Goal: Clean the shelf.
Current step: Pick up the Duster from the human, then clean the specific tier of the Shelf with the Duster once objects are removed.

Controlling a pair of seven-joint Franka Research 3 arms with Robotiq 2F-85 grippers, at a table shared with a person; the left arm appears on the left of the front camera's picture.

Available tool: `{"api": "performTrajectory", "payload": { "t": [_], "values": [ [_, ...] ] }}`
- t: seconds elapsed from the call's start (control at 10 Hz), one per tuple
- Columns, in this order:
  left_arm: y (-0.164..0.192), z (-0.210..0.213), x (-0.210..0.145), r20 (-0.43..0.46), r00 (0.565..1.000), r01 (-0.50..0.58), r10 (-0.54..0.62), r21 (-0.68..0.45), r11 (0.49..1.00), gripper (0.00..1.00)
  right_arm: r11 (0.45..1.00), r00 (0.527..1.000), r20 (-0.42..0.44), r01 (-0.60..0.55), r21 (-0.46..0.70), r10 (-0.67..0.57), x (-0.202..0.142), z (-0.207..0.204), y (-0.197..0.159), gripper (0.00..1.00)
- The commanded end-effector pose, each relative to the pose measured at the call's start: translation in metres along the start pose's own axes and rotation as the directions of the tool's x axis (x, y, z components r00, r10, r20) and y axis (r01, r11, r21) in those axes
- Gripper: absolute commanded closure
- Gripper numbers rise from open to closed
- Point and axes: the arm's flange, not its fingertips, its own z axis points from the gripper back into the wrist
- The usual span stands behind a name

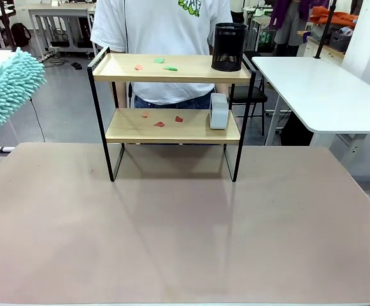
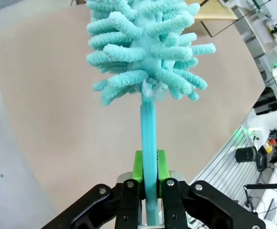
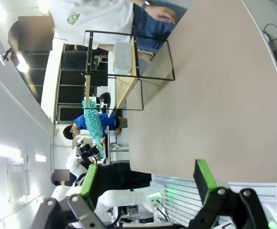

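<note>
Shelf (image 1: 172, 136) with two light wooden boards in a thin black metal frame stands on its four legs at the far middle of a pale brown table (image 1: 185, 236), just in front of a person in a white T-shirt (image 1: 162, 32) at the far side. On the top board, a black mesh pen holder (image 1: 229, 46) stands upright at the right end, and a few small paper scraps (image 1: 158, 61), one pink and two green, lie near the middle. On the lower board, three small red scraps (image 1: 160, 123) lie near the middle and a pale grey box-shaped object (image 1: 218, 111) stands at the right end. At the left edge of the front view, well apart from the shelf, is the fluffy head of a turquoise chenille duster (image 1: 6, 89), held above the table's far left corner. In the left wrist view, the left gripper (image 2: 149, 168) has its green-padded fingers closed tightly on the duster's slim turquoise handle, and the fluffy head points away from the camera over the table. In the right wrist view, which is rolled sideways, the right gripper (image 3: 147, 179) is spread wide with nothing between its fingers; beyond it lie the bare tabletop, the shelf, and the duster farther off.
</note>
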Motion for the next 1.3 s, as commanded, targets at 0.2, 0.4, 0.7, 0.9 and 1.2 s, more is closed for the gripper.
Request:
{"api": "performTrajectory", "payload": {
  "t": [0.2, 0.4, 0.7, 0.9, 1.2],
  "values": [
    [-0.0002, 0.0022, -0.0025, 0.002, 1.0, 0.014, -0.014, 0.02, 1.0, 0.98, 0.999, 0.999, 0.017, -0.029, 0.027, 0.028, 0.0022, -0.0008, 0.002, 0.0],
    [-0.0002, 0.0022, -0.0025, 0.002, 1.0, 0.014, -0.014, 0.02, 1.0, 0.98, 0.999, 0.999, 0.017, -0.029, 0.027, 0.028, 0.0022, -0.0008, 0.002, 0.0],
    [-0.0002, 0.0022, -0.0025, 0.002, 1.0, 0.014, -0.014, 0.02, 1.0, 0.98, 0.999, 0.999, 0.017, -0.029, 0.027, 0.028, 0.0022, -0.0008, 0.002, 0.0],
    [-0.0002, 0.0022, -0.0025, 0.002, 1.0, 0.014, -0.014, 0.02, 1.0, 0.98, 0.999, 0.999, 0.017, -0.029, 0.027, 0.028, 0.0022, -0.0008, 0.002, 0.0],
    [-0.0002, 0.0022, -0.0025, 0.002, 1.0, 0.014, -0.014, 0.02, 1.0, 0.98, 0.999, 0.999, 0.017, -0.029, 0.027, 0.028, 0.0022, -0.0008, 0.002, 0.0]
  ]
}}
